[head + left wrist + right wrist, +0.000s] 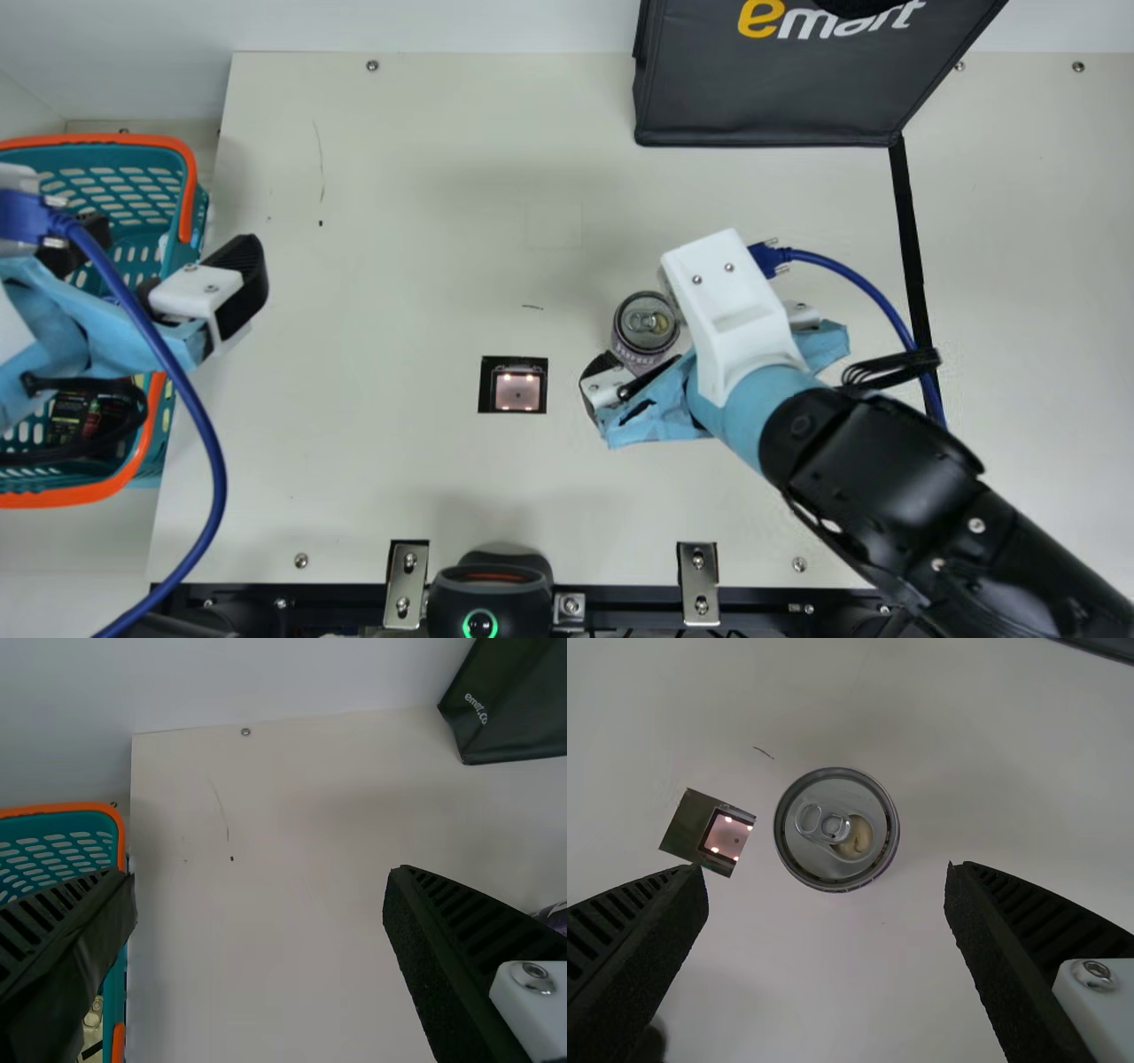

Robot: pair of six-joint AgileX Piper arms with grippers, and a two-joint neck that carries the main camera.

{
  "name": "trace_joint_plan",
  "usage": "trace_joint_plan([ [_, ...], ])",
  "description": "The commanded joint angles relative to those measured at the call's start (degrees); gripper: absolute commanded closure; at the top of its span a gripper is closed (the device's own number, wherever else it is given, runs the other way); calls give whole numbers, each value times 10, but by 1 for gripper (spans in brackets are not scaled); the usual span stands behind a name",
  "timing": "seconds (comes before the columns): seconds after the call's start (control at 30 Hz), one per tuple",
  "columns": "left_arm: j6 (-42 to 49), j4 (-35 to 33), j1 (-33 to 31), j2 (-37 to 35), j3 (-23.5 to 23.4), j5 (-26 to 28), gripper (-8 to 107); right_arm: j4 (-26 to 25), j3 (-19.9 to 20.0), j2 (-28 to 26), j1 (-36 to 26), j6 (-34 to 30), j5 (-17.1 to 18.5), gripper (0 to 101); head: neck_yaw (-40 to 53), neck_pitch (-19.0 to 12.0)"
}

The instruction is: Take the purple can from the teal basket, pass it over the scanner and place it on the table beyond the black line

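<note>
Main view: purple can (645, 324) stands upright on the desk (399, 221), between the scanner (518, 392) and the black line (907, 230), nearer the scanner; it is on the scanner's side of the line. Long axis vertical, lid up. Pull tab (822, 822): ring end lies toward the scanner, the darker-rimmed mouth area on the side away from it. Side wall reads purple below the rim in the main view.

Obscured: the right arm's white housing (735, 310) crowds the can's edge in the main view, and one finger with its blue wrapping overlaps the foot of the can; base contact hard to make out there. Left wrist view: a sliver of purple side wall at the picture edge, cut off and partly behind a finger. Right wrist view: whole lid in sight, little of the wall.

Right claw (700, 341): wide, its two ribbed fingers well apart, one to either side of the lid as seen in the right wrist view, with desk surface between lid and each finger. Holds nothing.

Left claw (168, 244): also wide, holding nothing. Main view places it at the side of the teal basket (197, 213), one finger above the basket, the other above the desk.
</note>
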Motion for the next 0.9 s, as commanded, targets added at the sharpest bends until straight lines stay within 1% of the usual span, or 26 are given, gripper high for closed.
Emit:
trace_joint_plan([
  [0.0,0,0,0,0,0,0,9,-7,6,5,3,11,-7,6,0,-17],
  [0.37,0,0,0,0,0,0,9,-40,37,40,6,48,-61,6,0,-17],
  [0.63,0,0,0,0,0,0,9,-57,50,60,4,60,-89,6,0,-17],
  [0.87,0,0,0,0,0,0,9,-69,50,77,3,66,-97,53,0,-17],
])
